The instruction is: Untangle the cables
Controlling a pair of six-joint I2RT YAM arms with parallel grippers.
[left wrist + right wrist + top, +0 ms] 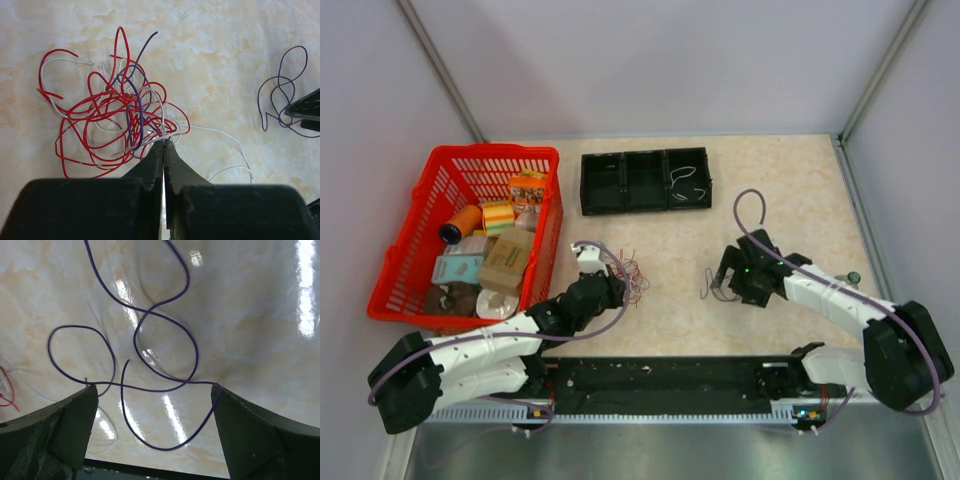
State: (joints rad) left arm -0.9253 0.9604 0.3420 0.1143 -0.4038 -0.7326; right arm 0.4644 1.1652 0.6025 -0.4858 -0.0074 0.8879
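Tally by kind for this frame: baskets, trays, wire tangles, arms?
Basket: 1
Tray: 1
Tangle: 1
Arms: 2
Total: 5

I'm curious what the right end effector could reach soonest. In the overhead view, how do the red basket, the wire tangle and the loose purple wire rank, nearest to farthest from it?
From the right end effector:
1. loose purple wire, right at its fingertips.
2. wire tangle, further left, mid-table.
3. red basket, at the far left side.
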